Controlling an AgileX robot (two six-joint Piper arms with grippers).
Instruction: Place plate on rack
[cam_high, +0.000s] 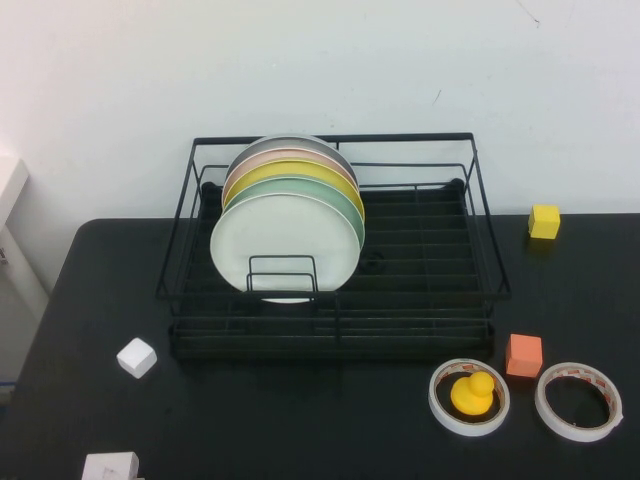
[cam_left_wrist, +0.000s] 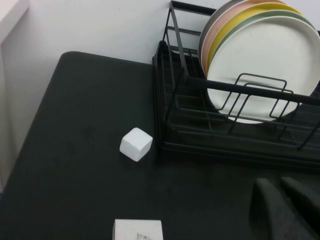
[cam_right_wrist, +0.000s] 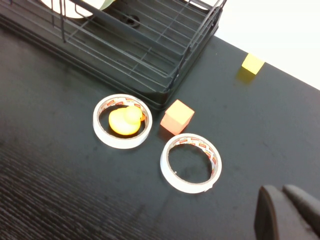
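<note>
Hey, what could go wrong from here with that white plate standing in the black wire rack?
The glossy white round plate stands upright at the front of a plate stack in the black wire dish rack, so a nudge might tip it forward. Both the shut left gripper and the shut right gripper hover over the table, apart from it.

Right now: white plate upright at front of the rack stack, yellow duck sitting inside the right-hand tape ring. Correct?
Not quite. The white plate does stand upright at the front of the stack in the rack, but the duck sits inside the left tape ring; the right tape ring is empty. The high view shows it.
</note>
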